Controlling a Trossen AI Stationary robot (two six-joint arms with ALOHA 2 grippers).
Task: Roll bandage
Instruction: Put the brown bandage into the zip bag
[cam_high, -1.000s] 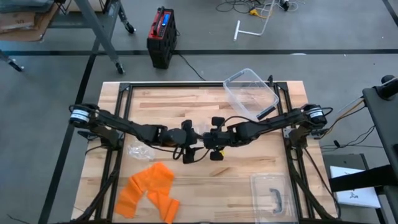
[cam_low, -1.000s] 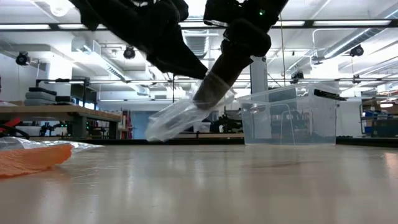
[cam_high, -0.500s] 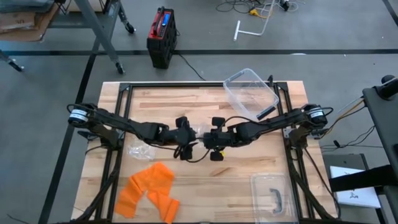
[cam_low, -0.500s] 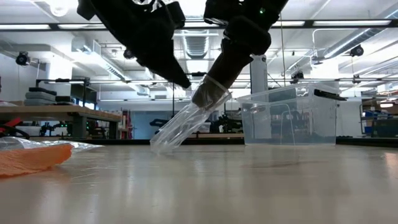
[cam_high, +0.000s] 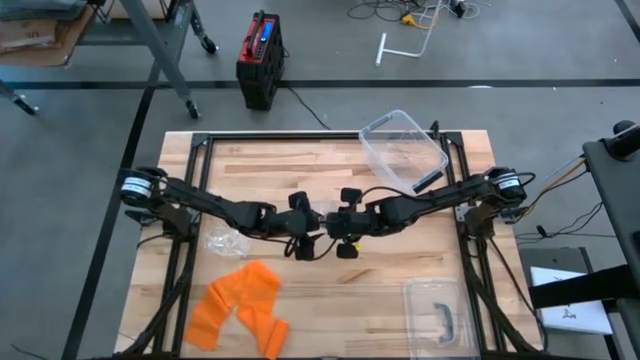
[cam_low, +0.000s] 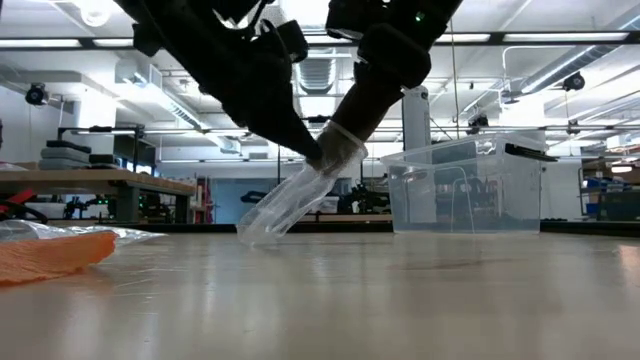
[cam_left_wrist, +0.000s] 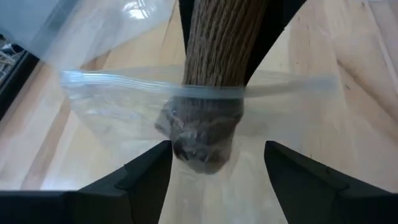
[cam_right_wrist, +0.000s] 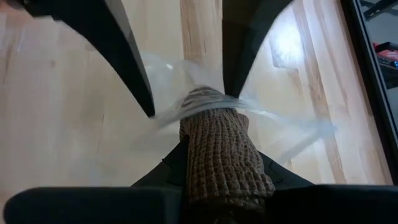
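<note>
The brown bandage roll (cam_right_wrist: 219, 155) is up in the air over the middle of the table (cam_high: 400, 270). The right gripper (cam_high: 338, 226) squeezes it tight. One end pokes into a clear plastic bag (cam_low: 290, 205). The left gripper (cam_high: 305, 232) has its fingers (cam_left_wrist: 146, 177) wide apart around the bag's mouth.

The bag is thin, shiny and floppy, so it could slide off and drop if nothing pinches it. The roll is bumpy, soft and round like a tube. It could catch on the bag's rim and bunch up
</note>
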